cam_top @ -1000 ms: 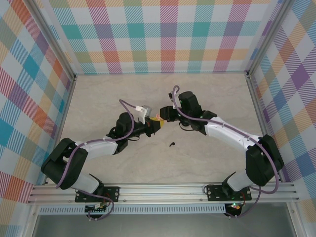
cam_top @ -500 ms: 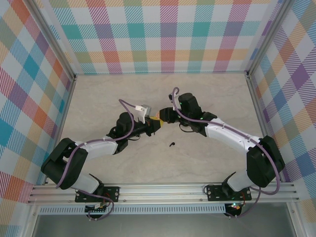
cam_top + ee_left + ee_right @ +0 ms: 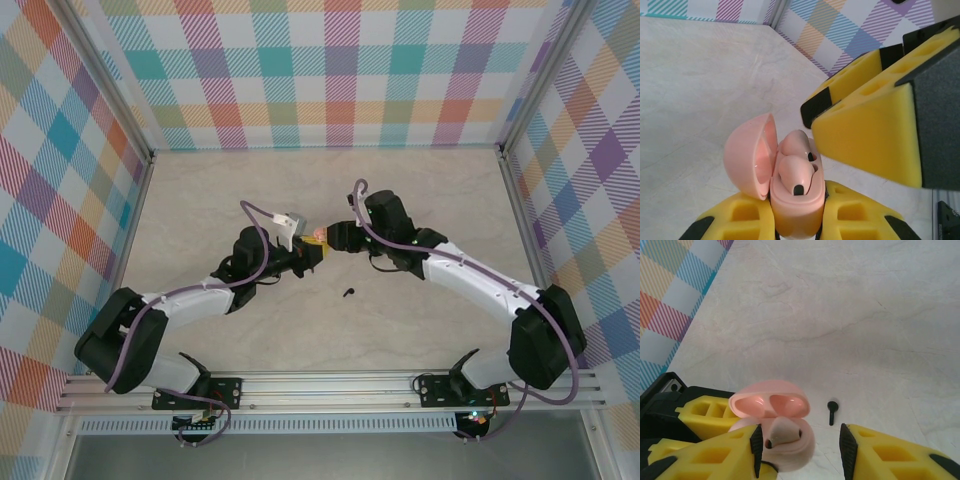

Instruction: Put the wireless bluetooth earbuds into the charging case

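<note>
A pink charging case (image 3: pixel 796 207) stands upright with my left gripper (image 3: pixel 796 225) shut on its base and its lid (image 3: pixel 747 157) swung open. Two pale pink earbuds (image 3: pixel 799 172) sit in its wells, one behind the other. In the right wrist view the case (image 3: pixel 801 446) lies low between the jaws, close to the left finger, with one bud (image 3: pixel 782 431) showing. My right gripper (image 3: pixel 799 452) is open just above it and holds nothing. From above, the left gripper (image 3: pixel 313 253) and right gripper (image 3: pixel 331 238) meet at the case (image 3: pixel 320 237). A black earbud (image 3: pixel 348 293) lies loose on the table.
The black earbud (image 3: pixel 832 410) lies on bare marble-look table a little beyond the right finger. The right gripper's yellow fingers (image 3: pixel 865 135) hang close over the case's right side. Checked walls enclose the table on three sides.
My right gripper's jaws have spread apart and let go of the pink earbud, which now rests in the case. The left gripper has kept its grip and place.
</note>
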Motion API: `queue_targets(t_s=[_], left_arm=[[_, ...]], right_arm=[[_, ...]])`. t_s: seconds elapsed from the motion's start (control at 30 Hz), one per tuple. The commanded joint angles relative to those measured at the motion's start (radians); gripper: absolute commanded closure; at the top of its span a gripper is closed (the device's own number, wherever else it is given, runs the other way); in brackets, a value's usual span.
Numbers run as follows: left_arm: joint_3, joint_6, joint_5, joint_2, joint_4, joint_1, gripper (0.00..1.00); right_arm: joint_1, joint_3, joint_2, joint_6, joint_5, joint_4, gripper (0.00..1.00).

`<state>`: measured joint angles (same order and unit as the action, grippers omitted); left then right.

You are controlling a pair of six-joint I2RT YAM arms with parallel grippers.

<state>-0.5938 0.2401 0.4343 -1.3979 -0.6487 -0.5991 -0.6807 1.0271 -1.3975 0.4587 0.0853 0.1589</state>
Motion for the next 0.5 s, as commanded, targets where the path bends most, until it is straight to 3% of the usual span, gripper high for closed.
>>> queue_targets(t_s=[0.0,0.27,0.47], left_arm=[[-0.024,-0.065,-0.002,0.042,0.042,-0.009,0.89],[-0.029,-0.135,0.078,0.059,0.054,-0.010,0.89],[-0.047,-0.186,0.204,0.073,0.036,-0.009,0.90]], right_arm=[[0.002,0.036,0.039,-0.029,-0.038,0.055,0.53],[0.099,0.008,0.068,-0.064,0.029,0.094,0.59],[0.186,0.003,0.029,-0.140,0.211,0.102,0.64]])
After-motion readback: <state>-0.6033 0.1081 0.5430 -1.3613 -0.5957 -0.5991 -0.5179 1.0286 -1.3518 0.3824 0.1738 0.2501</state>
